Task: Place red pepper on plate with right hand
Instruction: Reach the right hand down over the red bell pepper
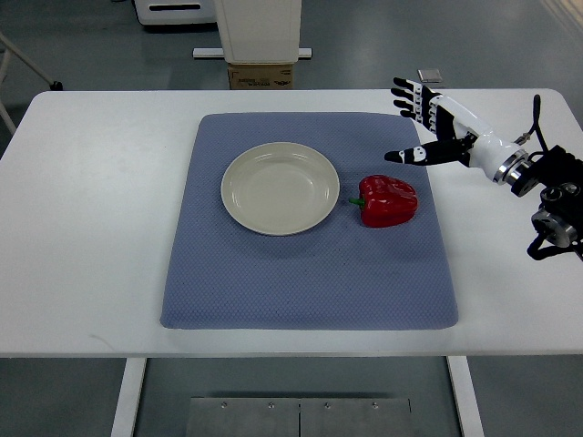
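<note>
**Right hand spread near the pepper, nothing grasped yet**

Top view: I have only this one camera, looking steeply down on a white table [91, 228] with a blue-grey mat [301, 273] laid across its middle. A cream plate [281, 188] sits bare on the mat, a little left of the frame's centre. The red pepper [389, 200] lies on the mat just right of the plate, close to its rim but not touching it, with its green stem [355, 201] pointing left toward the plate.

My right hand [430, 123] comes in from the right edge and sits in the upper right of the frame, up and to the right of the pepper and apart from it. Its fingers [407, 96] are spread wide and the thumb [410, 155] points left toward the pepper; it holds nothing. The left hand does not show anywhere in the frame.

I judge the pepper to be light, hollow and fairly firm, with a smooth glossy skin that could slide under hard fingertips. Its lobed, rounded body may roll if nudged from one side. I would take it across the broad middle, thumb on one side and fingers opposite, rather than by the thin stem, and squeeze gently so the wall does not bruise. The carry to the plate looks short, leftward across the mat.
</note>
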Motion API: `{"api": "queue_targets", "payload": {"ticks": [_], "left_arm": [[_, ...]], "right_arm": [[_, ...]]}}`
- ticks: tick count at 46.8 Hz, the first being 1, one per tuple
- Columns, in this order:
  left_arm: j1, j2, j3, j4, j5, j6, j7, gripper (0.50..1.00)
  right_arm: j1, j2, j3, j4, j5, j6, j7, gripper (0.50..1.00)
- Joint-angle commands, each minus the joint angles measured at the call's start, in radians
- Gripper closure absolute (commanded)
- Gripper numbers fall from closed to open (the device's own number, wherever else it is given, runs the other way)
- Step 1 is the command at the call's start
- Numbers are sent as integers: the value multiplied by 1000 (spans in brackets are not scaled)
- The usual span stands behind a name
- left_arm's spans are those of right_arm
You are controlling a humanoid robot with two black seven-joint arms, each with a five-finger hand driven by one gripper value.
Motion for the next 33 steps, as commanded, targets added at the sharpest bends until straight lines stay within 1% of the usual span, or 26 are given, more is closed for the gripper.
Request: {"api": "queue_targets", "payload": {"ticks": [1, 5, 17, 20, 27, 33], "left_arm": [[0, 0, 0, 0, 0, 0, 0, 500], [0, 0, 0, 0, 0, 0, 0, 500], [0, 0, 0, 0, 0, 0, 0, 500], [0, 0, 0, 0, 0, 0, 2, 500], [0, 0, 0, 0, 0, 0, 0, 500], [0, 0, 0, 0, 0, 0, 0, 500]], "right_arm": [[1, -30, -27, 50, -26, 1, 14, 507], [1, -34, -45, 70, -69, 0, 26, 507], [4, -33, -109, 66, -150, -17, 40, 511], [8, -33, -137, 64, -152, -40, 40, 513], [14, -24, -208, 55, -153, -138, 40, 513], [18, -24, -234, 44, -156, -152, 40, 513]]}}
